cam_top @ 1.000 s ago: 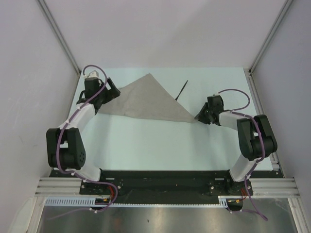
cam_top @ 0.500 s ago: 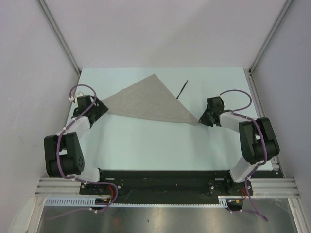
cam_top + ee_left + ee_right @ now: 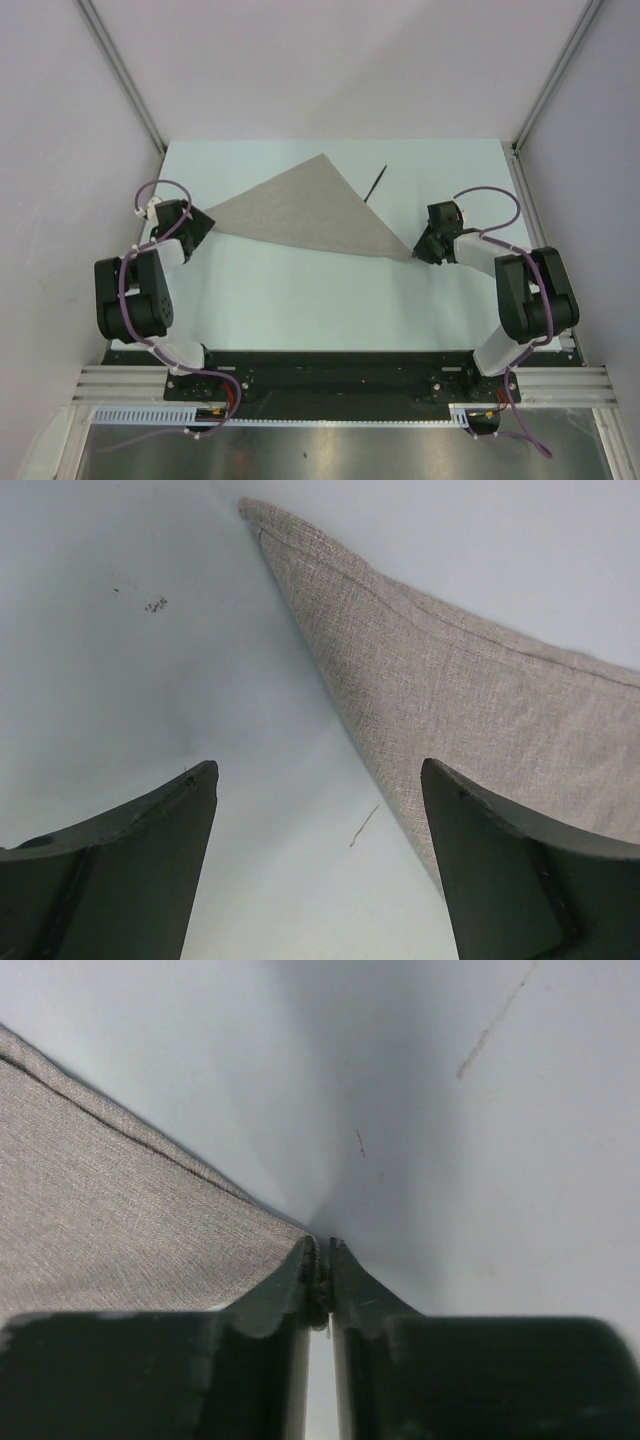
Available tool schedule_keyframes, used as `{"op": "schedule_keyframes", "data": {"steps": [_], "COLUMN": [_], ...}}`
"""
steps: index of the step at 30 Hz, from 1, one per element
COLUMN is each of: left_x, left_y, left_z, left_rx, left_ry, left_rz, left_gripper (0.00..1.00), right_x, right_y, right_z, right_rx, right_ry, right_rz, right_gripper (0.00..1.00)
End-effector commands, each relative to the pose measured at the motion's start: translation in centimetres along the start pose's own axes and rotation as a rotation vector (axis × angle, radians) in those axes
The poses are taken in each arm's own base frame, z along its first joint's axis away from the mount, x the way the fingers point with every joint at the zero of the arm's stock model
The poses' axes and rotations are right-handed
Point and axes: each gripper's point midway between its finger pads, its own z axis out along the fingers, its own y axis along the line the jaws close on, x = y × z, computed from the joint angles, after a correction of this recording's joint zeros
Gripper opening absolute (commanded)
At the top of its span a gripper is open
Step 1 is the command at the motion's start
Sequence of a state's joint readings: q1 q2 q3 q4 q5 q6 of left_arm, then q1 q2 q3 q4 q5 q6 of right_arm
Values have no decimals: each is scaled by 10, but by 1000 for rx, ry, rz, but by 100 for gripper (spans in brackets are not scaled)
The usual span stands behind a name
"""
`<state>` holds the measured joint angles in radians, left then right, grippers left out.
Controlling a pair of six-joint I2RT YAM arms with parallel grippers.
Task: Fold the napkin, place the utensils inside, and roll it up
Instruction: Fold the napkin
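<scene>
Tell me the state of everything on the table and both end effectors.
napkin, folded into a triangle, lying flat.
utensil, lying bare beside the napkin's far edge, not wrapped.
left end effector, open, holding nothing.
right end effector, shut on the napkin's right corner.

counter [image 3: 300, 300]: pale, flat, matte tabletop
napkin [image 3: 300, 210]: grey-beige fabric cloth folded into a triangle, lying flat across the middle, apex pointing far
utensil [image 3: 376, 184]: thin black stick, just beside the napkin's far right edge
specks [image 3: 155, 605]: small, dark, near the napkin's left corner
</scene>
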<state>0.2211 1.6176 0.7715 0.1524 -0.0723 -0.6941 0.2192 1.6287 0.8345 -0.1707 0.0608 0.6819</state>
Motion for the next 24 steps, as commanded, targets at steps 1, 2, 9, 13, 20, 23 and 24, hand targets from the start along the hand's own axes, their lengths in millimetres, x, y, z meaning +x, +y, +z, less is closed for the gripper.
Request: {"op": "schedule_keyframes", "data": {"steps": [1,2,9,13,20,23,24], "left_x": [-26,-26,-34,-46,-43,-35,-35], "left_y": [-26,-29,-49,-67,-97,-102,-102], "left_z": [0,-2,-32,-62,-100,-106,-107], "left_rx": [94,106,173,235,366,411,410], "left_ry": [-62,-60,-29,-22,131,195,200], "left_rz": [-65,-62,-18,40,237,305,318], "left_gripper": [86,87,98,100,100,100,100], "right_x": [0,-1,-45,-78,-123,-136,-138], "right_y": [-12,-11,20,52,127,153,162], "right_z": [-8,-10,-32,-25,22,49,59], "right_rx": [39,32,-14,-45,-84,-74,-65], "right_ry": [-6,-9,-90,-124,-146,-149,-146], "right_rz": [-43,-47,-116,-135,-152,-147,-144], "right_gripper": [26,33,60,60,58,56,55]}}
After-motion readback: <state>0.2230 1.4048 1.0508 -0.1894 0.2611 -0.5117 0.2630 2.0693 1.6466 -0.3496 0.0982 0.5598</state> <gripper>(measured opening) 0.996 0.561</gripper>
